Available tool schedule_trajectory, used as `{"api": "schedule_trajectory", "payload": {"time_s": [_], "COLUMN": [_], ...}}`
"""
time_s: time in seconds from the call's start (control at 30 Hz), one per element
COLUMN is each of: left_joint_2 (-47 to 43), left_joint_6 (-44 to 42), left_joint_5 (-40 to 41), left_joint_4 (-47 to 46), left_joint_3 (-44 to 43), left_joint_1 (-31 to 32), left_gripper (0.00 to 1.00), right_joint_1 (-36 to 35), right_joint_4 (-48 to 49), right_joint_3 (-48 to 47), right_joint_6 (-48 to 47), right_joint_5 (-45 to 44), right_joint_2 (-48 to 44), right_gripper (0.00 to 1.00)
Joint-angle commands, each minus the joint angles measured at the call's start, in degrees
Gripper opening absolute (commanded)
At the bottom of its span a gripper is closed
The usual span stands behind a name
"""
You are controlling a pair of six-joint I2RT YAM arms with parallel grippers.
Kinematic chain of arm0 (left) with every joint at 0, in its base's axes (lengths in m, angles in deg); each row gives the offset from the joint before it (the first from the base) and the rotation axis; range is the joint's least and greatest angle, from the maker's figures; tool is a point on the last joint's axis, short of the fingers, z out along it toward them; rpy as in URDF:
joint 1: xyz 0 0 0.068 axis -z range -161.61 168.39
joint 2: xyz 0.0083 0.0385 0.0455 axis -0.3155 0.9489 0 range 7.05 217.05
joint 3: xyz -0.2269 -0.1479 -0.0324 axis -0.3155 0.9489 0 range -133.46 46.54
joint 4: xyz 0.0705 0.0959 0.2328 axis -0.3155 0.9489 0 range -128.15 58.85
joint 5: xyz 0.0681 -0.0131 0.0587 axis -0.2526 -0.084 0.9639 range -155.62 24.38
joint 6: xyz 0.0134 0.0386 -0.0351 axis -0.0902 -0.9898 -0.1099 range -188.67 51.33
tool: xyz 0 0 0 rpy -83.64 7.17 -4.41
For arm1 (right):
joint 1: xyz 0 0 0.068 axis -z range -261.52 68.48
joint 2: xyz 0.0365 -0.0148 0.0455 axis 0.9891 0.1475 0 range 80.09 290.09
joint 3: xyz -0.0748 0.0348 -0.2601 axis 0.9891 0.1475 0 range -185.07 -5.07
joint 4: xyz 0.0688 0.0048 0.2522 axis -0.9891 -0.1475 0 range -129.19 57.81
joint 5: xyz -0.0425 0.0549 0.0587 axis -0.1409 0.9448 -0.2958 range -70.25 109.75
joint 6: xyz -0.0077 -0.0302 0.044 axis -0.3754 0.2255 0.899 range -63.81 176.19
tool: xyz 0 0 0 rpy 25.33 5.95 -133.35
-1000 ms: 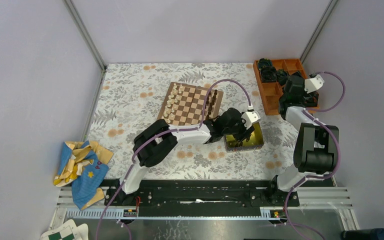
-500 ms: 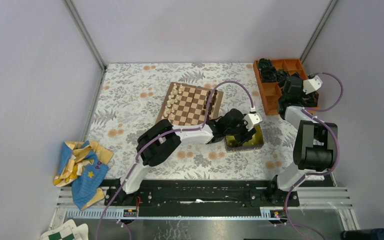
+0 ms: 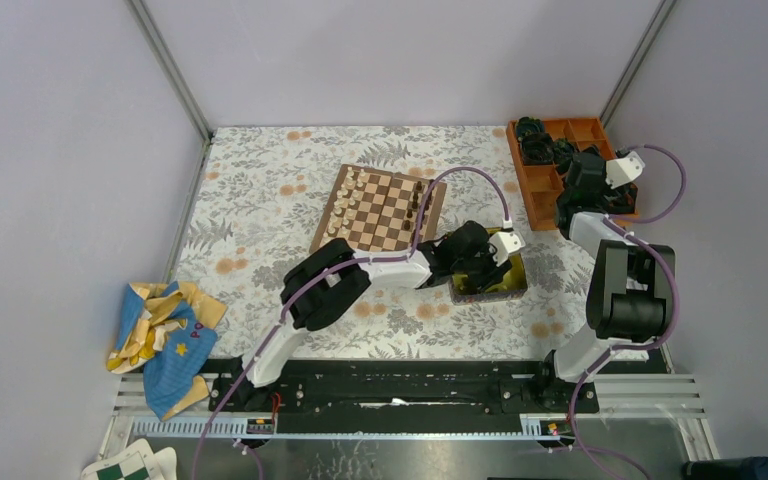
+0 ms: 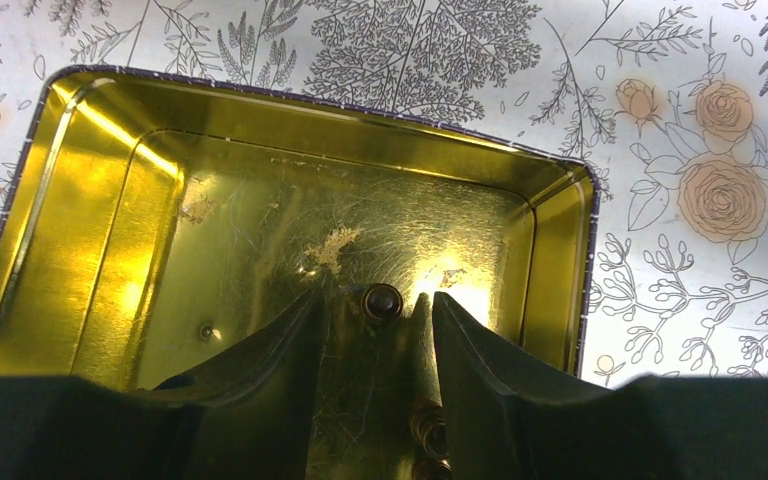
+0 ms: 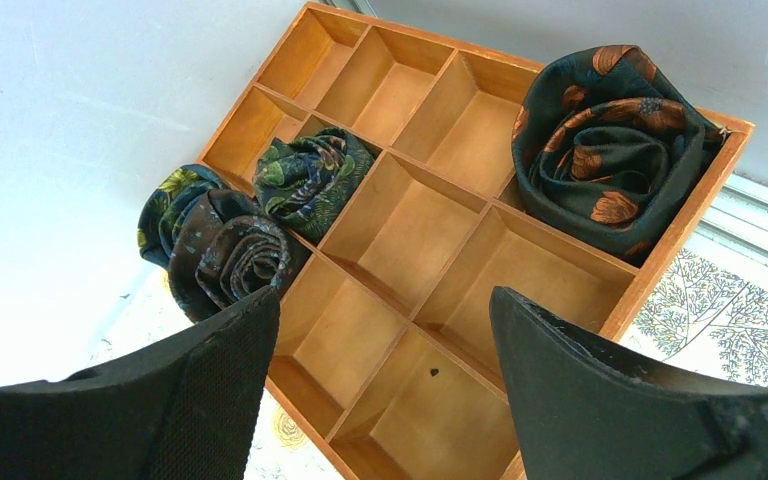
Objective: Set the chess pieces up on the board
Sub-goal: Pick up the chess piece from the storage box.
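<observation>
The board (image 3: 380, 208) lies mid-table, with pale chess pieces (image 3: 345, 205) along its left side and dark ones (image 3: 418, 205) along its right. My left gripper (image 3: 480, 272) reaches down into the yellow tin (image 3: 510, 288). In the left wrist view its jaws stand open inside the tin (image 4: 80, 250). A dark chess piece (image 4: 381, 301) stands between the tips of the left gripper (image 4: 377, 312), touching neither finger. Another dark piece (image 4: 426, 428) lies along the right finger. My right gripper (image 5: 382, 300) hangs open and empty over the orange compartment tray (image 5: 400, 230).
Dark rolled cloths (image 5: 610, 140) fill some tray compartments at the back right (image 3: 550, 170). A blue and yellow cloth (image 3: 160, 335) lies at the table's left edge. A green-and-white checkered sheet (image 3: 125, 465) sits off the table, near left. Frame posts stand at the far corners.
My left arm has stretched a little further right and lowered its gripper deeper into the tin. The right arm has barely shifted.
</observation>
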State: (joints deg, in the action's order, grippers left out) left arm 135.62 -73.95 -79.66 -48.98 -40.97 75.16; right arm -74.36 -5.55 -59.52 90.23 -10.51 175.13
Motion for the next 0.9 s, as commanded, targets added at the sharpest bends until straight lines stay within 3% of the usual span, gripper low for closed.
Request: {"api": "schedule_trajectory", "payload": {"time_s": [0.0, 0.23, 0.67, 0.87], "left_joint_2": [1.3, 2.0, 2.9, 3.8], "left_joint_6": [-0.8, -0.4, 0.7, 1.1], "left_joint_5": [0.5, 1.8, 2.0, 2.4], "left_joint_4": [-1.0, -2.1, -3.6, -3.8], "left_joint_3": [-2.0, -2.3, -2.6, -3.6], "left_joint_1": [-0.4, -0.4, -0.4, -0.4], "left_gripper": [0.49, 0.37, 0.28, 0.19], "right_joint_1": [0.1, 0.1, 0.1, 0.1], "right_joint_4": [3.2, 3.6, 3.9, 4.0], "right_joint_3": [-0.4, -0.4, -0.3, -0.2], "right_joint_6": [0.7, 0.6, 0.7, 0.7], "right_joint_5": [0.6, 0.6, 0.9, 0.8], "right_joint_2": [0.5, 0.8, 1.2, 1.3], "right_gripper": [0.83, 0.83, 0.83, 0.83]}}
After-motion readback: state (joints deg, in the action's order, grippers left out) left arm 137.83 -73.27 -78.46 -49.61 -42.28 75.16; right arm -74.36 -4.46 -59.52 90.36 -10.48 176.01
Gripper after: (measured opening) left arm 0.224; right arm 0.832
